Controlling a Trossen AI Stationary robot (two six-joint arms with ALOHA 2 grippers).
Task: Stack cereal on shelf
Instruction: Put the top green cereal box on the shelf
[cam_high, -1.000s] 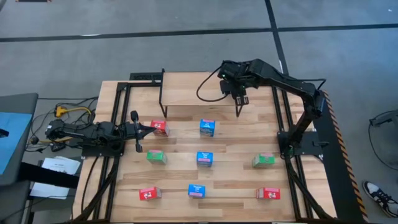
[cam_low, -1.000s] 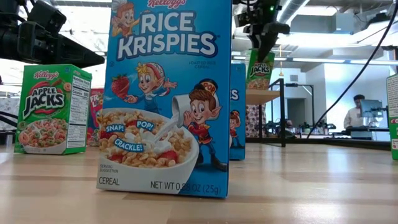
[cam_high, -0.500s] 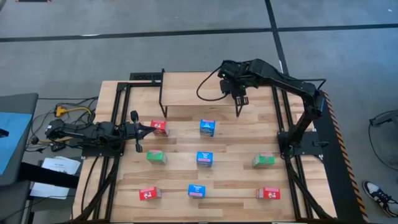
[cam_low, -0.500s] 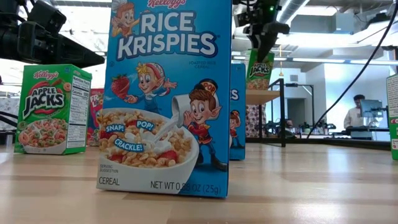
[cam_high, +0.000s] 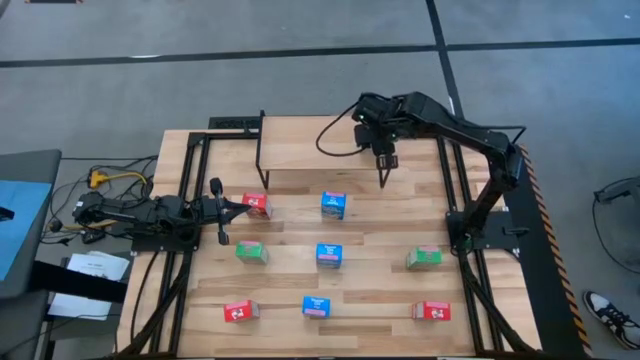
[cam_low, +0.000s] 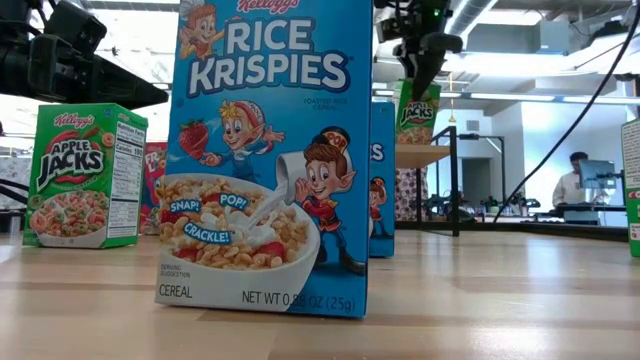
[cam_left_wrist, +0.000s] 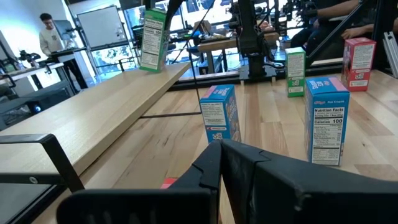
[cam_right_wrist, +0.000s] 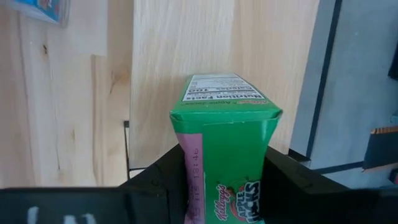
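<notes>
Left gripper (cam_high: 243, 206) parked low over the worktop (cam_high: 380, 270) beside a red box (cam_high: 256, 204), fingers (cam_left_wrist: 214, 165) shut and empty. Right gripper (cam_high: 385, 170) over the shelf (cam_high: 300, 155), clamping a green cereal box (cam_right_wrist: 225, 146) between its fingers (cam_right_wrist: 158, 177), long axis running straight out beyond the fingertips toward the shelf top. Versus the earlier frame: right arm shifted slightly.

Two dark, near-black jointed arms: left arm (cam_high: 150, 215), right arm (cam_high: 455, 135). Slim tubular links, chunkier blocks at joints. Black cable looping loose off right arm's wrist housing (cam_high: 375, 118). Small green light on same housing. Matte black blocky fingers (cam_right_wrist: 155, 180) on right gripper (cam_high: 383, 170). Left gripper (cam_left_wrist: 214, 165) same matte black, angular moulded edges. Yellow and orange wires (cam_high: 100, 180) bundled at left arm's base end.
</notes>
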